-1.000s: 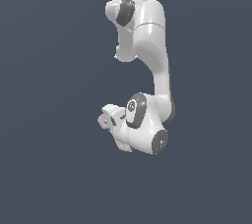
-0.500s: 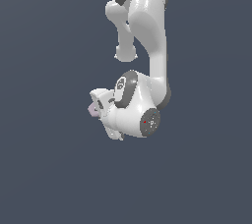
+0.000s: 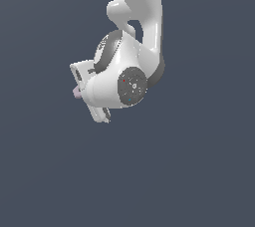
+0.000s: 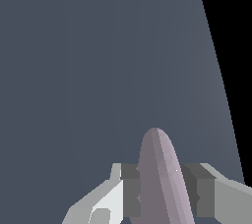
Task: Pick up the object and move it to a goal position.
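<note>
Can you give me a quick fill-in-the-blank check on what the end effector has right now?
1. In the wrist view, the pale lilac oval slab sits ____ the two fingers.
2. The end effector is ____ on the slab.
3. In the exterior view, only a small pinkish bit of the slab peeks out on the wrist's ____ side.

Missing words: between; shut; left

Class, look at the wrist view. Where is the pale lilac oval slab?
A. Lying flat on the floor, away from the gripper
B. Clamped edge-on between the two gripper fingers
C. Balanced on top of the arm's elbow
B: the slab stands edge-on between the gripper's grey fingers, which touch both its sides.
</note>
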Available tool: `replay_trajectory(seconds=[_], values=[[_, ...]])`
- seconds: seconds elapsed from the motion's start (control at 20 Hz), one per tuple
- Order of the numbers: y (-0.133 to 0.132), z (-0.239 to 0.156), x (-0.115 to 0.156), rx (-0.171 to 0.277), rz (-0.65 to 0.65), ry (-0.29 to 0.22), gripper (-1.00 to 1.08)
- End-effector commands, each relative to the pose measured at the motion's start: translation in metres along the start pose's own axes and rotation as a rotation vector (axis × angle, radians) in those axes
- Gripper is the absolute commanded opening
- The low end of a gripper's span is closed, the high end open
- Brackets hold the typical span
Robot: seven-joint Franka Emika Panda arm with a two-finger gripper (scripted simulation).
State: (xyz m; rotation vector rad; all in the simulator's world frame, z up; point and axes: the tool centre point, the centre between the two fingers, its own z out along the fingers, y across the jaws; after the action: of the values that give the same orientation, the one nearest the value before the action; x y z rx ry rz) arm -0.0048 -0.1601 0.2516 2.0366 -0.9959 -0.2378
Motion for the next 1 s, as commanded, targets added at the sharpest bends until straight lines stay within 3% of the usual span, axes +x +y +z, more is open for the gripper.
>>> replay_trajectory(seconds=[0.0, 0.6, 0.95], values=[[0.028, -0.006, 0.009, 0.000, 0.000, -0.001, -1.00], [0.155, -0.036, 0.053, -0.002, 0.003, 0.000, -1.00], [0.202, -0.050, 0.071, -0.003, 0.004, 0.004, -1.00]])
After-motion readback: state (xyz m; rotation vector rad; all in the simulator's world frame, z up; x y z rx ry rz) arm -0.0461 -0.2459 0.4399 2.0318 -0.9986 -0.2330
